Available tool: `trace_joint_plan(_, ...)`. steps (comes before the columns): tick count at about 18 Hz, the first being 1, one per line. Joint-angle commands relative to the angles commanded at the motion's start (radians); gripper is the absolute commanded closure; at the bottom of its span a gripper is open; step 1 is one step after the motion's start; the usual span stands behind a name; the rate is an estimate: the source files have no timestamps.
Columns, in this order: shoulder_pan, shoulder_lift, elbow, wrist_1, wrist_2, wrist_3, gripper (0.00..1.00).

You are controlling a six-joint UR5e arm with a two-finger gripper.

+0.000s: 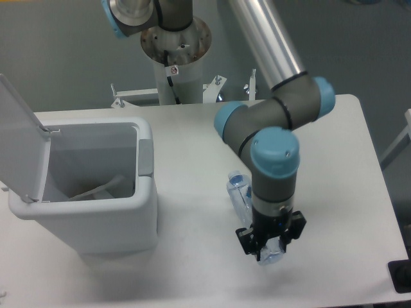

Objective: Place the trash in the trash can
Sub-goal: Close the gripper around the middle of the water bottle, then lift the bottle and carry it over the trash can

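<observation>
1. Fixed camera: the gripper points down over the table, its fingers clamped on the lower end of the crushed bottle.
2. The bottle's blue cap points toward the back of the table, and its body runs beneath the arm's wrist.
3. The trash can stands well left, lid raised.
4. A clear wrapper lies inside the can.

Crushed clear blue-tinted plastic bottle, clamped by black two-finger gripper right of large white rectangular plastic bin, lid raised; flat clear wrapper inside.
</observation>
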Motion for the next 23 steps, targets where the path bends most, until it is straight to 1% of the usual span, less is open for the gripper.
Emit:
trace_joint_plan(4,0.002,0.012,0.112,0.002,-0.065,-0.038,0.43)
trace_joint_plan(6,0.011,0.040,0.132,0.012,-0.103,-0.070,0.43)
trace_joint_plan(8,0.012,0.081,0.132,0.029,-0.137,-0.072,0.43)
trace_joint_plan(12,0.009,0.169,0.129,0.031,-0.259,-0.072,0.43)
trace_joint_plan(17,-0.037,0.247,0.120,0.031,-0.270,-0.087,0.43)
trace_joint_plan(21,-0.101,0.273,0.111,0.031,-0.270,-0.092,0.43)
trace_joint_plan(23,-0.138,0.296,0.079,0.032,-0.269,-0.091,0.43)
